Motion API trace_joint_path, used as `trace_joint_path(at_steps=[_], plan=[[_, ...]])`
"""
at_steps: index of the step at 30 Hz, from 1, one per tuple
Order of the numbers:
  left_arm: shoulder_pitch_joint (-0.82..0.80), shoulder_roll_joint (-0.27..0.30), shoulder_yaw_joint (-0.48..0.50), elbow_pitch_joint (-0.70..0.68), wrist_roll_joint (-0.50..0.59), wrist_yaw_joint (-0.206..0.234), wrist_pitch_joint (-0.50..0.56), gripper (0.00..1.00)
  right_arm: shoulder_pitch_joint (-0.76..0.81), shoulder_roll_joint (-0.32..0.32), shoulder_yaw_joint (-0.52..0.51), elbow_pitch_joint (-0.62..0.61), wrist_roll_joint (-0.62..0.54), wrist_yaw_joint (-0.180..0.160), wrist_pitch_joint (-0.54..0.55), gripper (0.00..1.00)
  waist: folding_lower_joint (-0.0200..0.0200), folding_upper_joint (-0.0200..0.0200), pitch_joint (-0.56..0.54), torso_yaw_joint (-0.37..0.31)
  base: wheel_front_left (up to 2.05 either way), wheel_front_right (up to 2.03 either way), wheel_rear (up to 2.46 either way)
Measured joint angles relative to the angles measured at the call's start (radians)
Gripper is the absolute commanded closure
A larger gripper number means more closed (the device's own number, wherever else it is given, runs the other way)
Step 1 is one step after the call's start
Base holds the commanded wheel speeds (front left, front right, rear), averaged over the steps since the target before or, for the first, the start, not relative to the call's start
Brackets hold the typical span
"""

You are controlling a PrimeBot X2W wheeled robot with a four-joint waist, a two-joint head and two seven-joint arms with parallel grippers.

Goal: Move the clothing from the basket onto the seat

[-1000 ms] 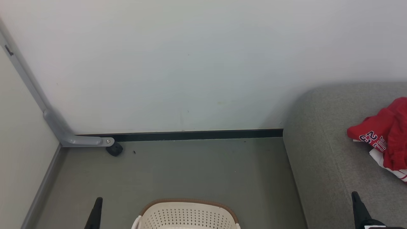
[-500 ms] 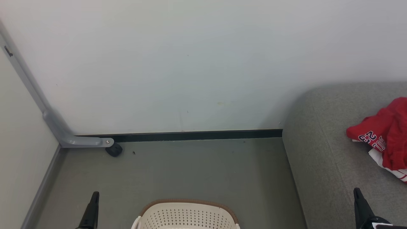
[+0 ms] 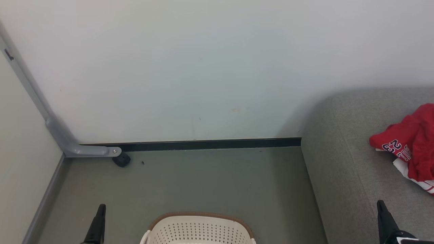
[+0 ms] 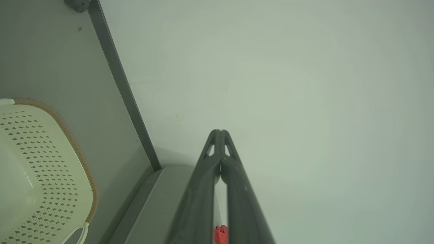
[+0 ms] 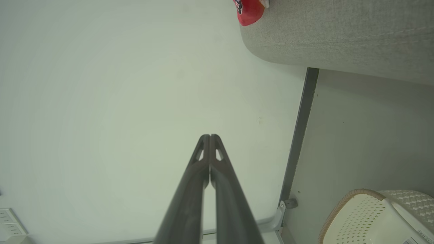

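Status: clothing is on the seat, a crumpled red heap well in from the seat's rounded left corner and cut off by the right picture edge. White "23" print faces up on its left flank, and white trim pokes out along the near side.

Basket sits on the floor, left of the seat's left edge and apart from it. The part of its inside that the left wrist view shows is bare. The rest is out of frame, so I can't call it empty.

Left pincer and right pincer are both closed tip to tip with nothing in them. The left one hangs over the floor left of the basket, the right one over the seat's near edge.

Handling, my read:
- Light, limp jersey fabric with no stiffness. It will drape and trail from any grip point.
- Probably slick synthetic, so a single thin layer may slide out of a pinch.
- Not fragile, so a firm squeeze is fine.
- Best hold is a bunched ridge on top of the heap, or the thicker white-trimmed hem. Go deep enough to catch several layers.
- The garments overlap, so lifting one may drag the other along.
- For anything left in the basket, lift clear of the rim before swinging over the seat's left edge.
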Motion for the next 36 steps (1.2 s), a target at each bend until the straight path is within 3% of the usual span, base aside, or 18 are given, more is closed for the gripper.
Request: trace_joint_path(at_steps=[36], plan=[[0.000, 0.000, 0.000, 0.000, 0.000, 0.000, 0.000, 1.00, 0.000, 0.000, 0.000, 0.000, 0.000, 0.000, 0.000, 1.00, 0.0000, 0.0000, 0.000, 0.000, 0.00, 0.00, 0.00]])
